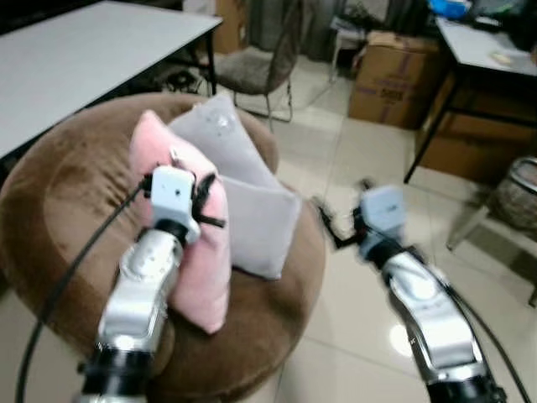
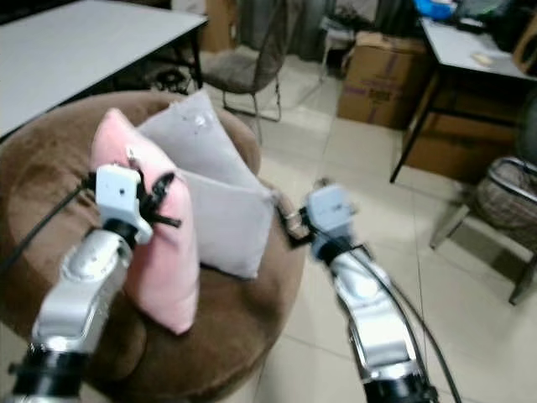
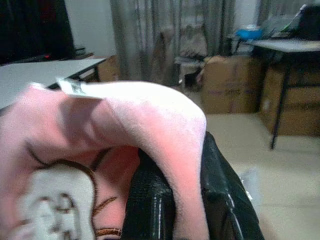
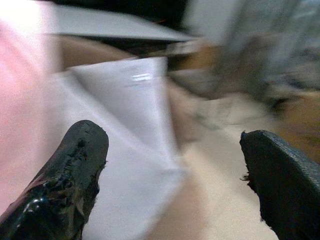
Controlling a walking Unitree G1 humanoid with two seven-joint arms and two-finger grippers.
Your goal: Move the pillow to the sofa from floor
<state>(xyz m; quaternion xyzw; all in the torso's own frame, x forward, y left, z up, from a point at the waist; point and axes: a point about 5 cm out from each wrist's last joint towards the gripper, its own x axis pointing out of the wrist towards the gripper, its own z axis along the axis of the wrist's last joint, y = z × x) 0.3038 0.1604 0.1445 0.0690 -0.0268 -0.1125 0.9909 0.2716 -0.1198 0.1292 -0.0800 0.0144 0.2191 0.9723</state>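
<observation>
Floor: pale glossy tiles (image 1: 361,151) with grout lines, catching a bright glare beside the right arm.
Room: a white table (image 1: 75,59) with dark legs on the robot's left, a chair (image 1: 264,63) behind the sofa, cardboard boxes (image 1: 390,75) along the far side, a second table (image 1: 482,46) on dark legs to the right, and a woven basket (image 1: 516,193) at the right edge.
Sofa: a round brown sofa (image 1: 50,201), soft and plush, low to the floor.
Pillows: a pink pillow (image 1: 205,277) stands on edge on the sofa, fuzzy, with a small white tag at its top; a grey pillow (image 1: 256,218) leans just beside it, touching, smooth and square-cornered.
Left gripper: the left gripper (image 1: 205,206) is at the pink pillow's upper edge, its black fingers (image 3: 150,200) pinched narrow on a fold of the pink fabric.
Right gripper: the right gripper (image 1: 331,222) hangs over the tiles just off the sofa's rim, blurred, fingers (image 4: 70,170) spread wide with nothing between them.
Left wrist view: shows an embroidered brown-and-white design on the pink pillow and the tag up close.
Right wrist view: shows the grey pillow's corner past the parted fingers, blurred.
</observation>
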